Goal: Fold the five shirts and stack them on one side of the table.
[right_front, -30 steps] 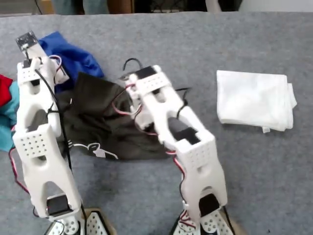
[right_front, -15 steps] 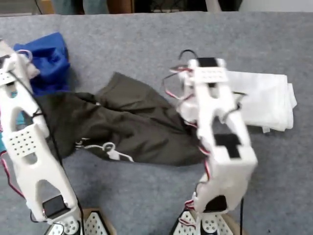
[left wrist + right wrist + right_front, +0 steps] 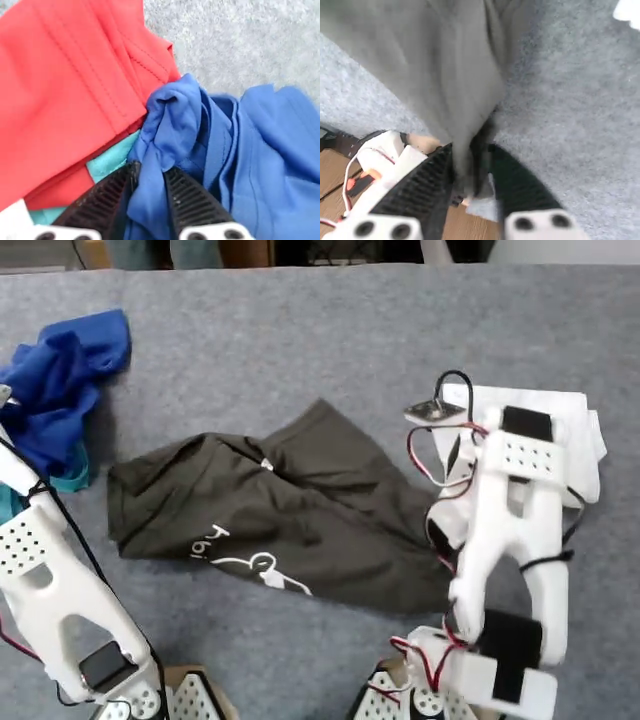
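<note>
Left arm [image 3: 45,570] leans outward to its left, with the left gripper [image 3: 151,172] clamped on the blue shirt [image 3: 260,150]. Right arm [image 3: 510,530] is bent close over its base, with the right gripper [image 3: 470,152] clamped on the dark shirt [image 3: 445,65].

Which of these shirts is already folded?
The white shirt, a neat flat rectangle at the table's right side. The dark shirt, blue shirt and red shirt lie rumpled.

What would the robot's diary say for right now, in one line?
left fingers: shut on blue shirt | right fingers: shut on dark olive shirt | folded white shirt: lying flat
</note>
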Action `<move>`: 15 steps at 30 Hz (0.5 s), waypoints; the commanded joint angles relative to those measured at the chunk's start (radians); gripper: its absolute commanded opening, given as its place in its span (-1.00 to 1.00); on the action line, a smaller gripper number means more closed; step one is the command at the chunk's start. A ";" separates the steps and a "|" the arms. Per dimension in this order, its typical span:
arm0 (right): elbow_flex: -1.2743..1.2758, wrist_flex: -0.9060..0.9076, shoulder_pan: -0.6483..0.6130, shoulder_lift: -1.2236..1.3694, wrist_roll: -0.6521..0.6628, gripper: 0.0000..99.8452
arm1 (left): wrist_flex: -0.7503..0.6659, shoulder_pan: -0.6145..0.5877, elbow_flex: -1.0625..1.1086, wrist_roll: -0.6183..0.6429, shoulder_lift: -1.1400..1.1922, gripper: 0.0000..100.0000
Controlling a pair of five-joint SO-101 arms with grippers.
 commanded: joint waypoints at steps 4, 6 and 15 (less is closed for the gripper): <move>-0.064 0.014 -0.006 -0.147 0.006 -0.32 | 0.209 0.081 -0.196 -0.017 -0.028 -0.61; -0.114 0.014 -0.026 -0.173 -0.015 -0.37 | 0.282 0.101 -0.283 -0.018 -0.031 -0.61; -0.481 -0.018 -0.328 0.035 -0.325 -0.75 | 0.420 0.170 -0.464 -0.124 -0.026 -0.61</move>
